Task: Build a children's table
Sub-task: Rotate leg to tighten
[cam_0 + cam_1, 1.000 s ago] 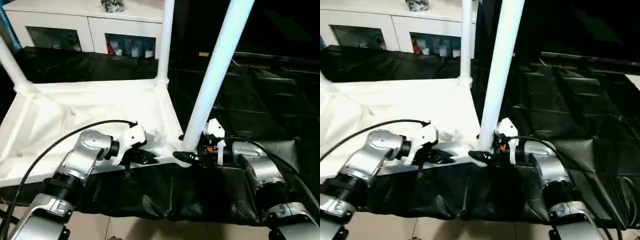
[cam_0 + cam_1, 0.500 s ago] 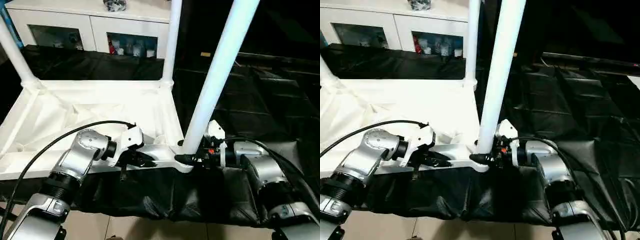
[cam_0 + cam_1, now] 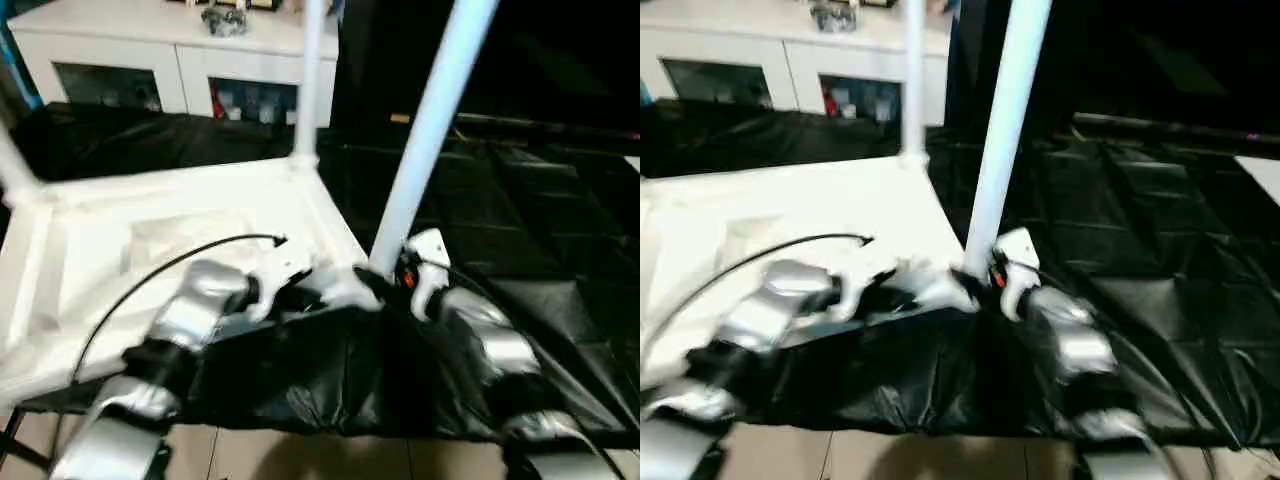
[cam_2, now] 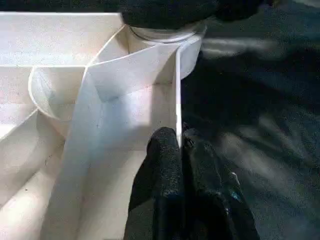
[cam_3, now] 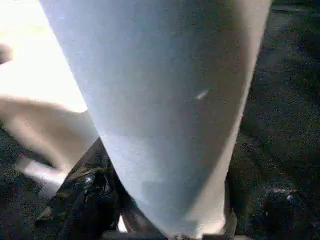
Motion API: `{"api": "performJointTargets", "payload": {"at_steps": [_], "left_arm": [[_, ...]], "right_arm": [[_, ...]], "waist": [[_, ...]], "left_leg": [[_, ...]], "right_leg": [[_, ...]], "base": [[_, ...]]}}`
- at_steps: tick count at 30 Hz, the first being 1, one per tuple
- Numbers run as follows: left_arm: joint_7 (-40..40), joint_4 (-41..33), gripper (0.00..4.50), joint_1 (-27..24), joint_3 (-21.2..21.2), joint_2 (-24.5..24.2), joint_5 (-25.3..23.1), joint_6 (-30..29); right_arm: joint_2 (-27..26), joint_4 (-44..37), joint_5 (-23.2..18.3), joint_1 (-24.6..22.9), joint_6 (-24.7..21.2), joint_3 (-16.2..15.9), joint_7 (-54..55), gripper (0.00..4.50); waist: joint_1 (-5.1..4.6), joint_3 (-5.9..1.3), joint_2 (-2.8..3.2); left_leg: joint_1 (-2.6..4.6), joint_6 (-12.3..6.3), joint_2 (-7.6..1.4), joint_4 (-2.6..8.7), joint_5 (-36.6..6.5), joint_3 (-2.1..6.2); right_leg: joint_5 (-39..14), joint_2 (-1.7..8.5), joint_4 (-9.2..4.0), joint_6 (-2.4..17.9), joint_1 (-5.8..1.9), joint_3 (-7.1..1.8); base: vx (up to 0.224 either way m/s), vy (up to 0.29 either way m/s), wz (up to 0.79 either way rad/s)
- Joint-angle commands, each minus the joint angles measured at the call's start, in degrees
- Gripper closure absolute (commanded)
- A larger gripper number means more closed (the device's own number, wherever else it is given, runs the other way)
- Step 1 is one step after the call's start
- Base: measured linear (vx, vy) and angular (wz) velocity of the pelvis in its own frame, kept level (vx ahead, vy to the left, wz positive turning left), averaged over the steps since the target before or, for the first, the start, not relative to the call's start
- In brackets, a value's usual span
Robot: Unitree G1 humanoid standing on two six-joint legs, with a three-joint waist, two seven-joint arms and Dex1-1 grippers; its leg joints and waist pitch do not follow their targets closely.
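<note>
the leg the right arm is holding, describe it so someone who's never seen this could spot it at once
Start at the upturned white table top lying on the black sheet. Go to its near corner on the robot's right, where the right gripper sits. The leg rising from that socket is the nearest and thickest-looking tube, leaning right, unlike the slimmer far leg by the white cabinet.

The top (image 3: 150, 230) is lying underside-up on the sheet (image 3: 520, 220), one leg (image 3: 425, 140) standing at its 5 o'clock corner, another (image 3: 307, 85) at 1 o'clock, the cabinet (image 3: 150, 60) sitting behind.
</note>
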State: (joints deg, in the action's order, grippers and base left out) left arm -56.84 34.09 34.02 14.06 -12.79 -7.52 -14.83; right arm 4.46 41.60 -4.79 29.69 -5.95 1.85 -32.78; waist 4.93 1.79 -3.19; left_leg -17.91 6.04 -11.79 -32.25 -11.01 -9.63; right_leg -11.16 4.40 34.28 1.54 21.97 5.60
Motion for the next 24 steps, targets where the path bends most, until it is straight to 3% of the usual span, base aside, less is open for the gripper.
{"api": "performJointTargets", "payload": {"at_steps": [1,3,4,5,9,11,16,17,24], "left_arm": [[4.95,1.06,4.50,0.67,3.63,6.67,0.42,-0.45],[5.24,0.76,4.50,0.52,4.05,7.75,0.04,-0.79],[5.27,0.49,4.50,0.38,3.95,7.97,0.03,-0.99],[5.12,0.13,4.50,0.19,3.87,7.95,0.07,-1.10],[3.45,-0.94,4.50,-0.40,3.15,6.12,0.78,-0.61],[0.79,-1.37,4.50,-0.65,2.49,4.14,1.60,1.00],[-5.57,-3.72,4.50,-1.88,1.75,0.50,4.02,2.73],[-6.75,-4.07,4.50,-2.01,1.69,-0.24,4.34,2.84],[-12.08,-4.27,4.50,-1.83,1.65,-3.72,4.88,4.87]], "right_arm": [[-6.68,4.67,4.16,1.00,-2.22,-7.58,2.36,2.01],[-7.44,6.55,5.67,2.80,-0.19,-7.67,5.20,2.01],[-7.81,6.86,4.44,3.21,0.01,-6.36,4.87,2.01],[-7.83,6.86,3.82,3.38,0.33,-5.63,4.58,1.46],[-5.55,4.57,1.91,2.41,1.36,-5.04,-1.36,1.33],[-2.60,2.39,1.69,1.03,2.59,-6.48,-7.63,0.89],[1.97,-0.42,0.33,-0.35,3.37,-7.88,-17.63,0.89],[2.85,-1.19,-0.25,-0.66,3.19,-8.16,-20.19,0.89],[7.23,-4.22,-1.67,-1.54,2.06,-9.69,-30.19,1.32]], "waist": [[-0.36,-1.51,0.05],[-0.43,-1.68,0.26],[-0.49,-1.68,0.42],[-0.47,-1.73,0.50],[-0.20,-2.03,0.40],[0.00,-2.11,0.31],[0.42,-2.32,0.14],[0.56,-2.56,0.06],[0.73,-2.75,0.43]], "left_leg": [[-0.32,-0.59,-1.19,4.11,-19.67,0.97],[-0.70,-0.84,-1.33,4.34,-19.70,0.97],[-0.42,-0.82,-1.35,4.32,-19.87,0.91],[-0.29,-1.19,-1.28,4.30,-20.24,0.82],[-0.71,-2.18,-1.56,4.49,-18.35,0.60],[-0.84,-2.72,-1.58,4.40,-16.82,0.39],[-1.13,-4.24,-1.52,3.97,-12.42,0.01],[-1.54,-5.04,-1.48,3.77,-9.64,-0.05],[-1.45,-6.01,-1.78,3.48,-6.19,-0.17]], "right_leg": [[-36.23,4.66,-7.08,1.76,-1.13,-2.43],[-33.56,4.68,-6.90,1.99,-1.30,-2.51],[-33.22,4.64,-6.88,2.27,-1.00,-2.64],[-32.57,4.59,-6.92,2.74,-1.00,-2.73],[-26.46,4.50,-6.26,4.36,-1.43,-3.10],[-23.55,4.41,-5.92,5.37,-1.64,-3.26],[-17.96,4.44,-5.03,7.99,-1.98,-3.55],[-14.40,4.39,-4.54,8.52,-2.53,-3.59],[-6.46,3.94,-3.46,11.66,-2.33,-3.38]], "base": [[0.000,0.000,0.00],[0.000,0.000,0.00],[0.000,0.000,0.00],[0.000,0.000,0.00],[0.000,0.000,0.00],[0.000,0.000,0.00],[0.000,0.000,0.00],[0.000,0.000,0.00],[0.000,0.000,0.00]]}}
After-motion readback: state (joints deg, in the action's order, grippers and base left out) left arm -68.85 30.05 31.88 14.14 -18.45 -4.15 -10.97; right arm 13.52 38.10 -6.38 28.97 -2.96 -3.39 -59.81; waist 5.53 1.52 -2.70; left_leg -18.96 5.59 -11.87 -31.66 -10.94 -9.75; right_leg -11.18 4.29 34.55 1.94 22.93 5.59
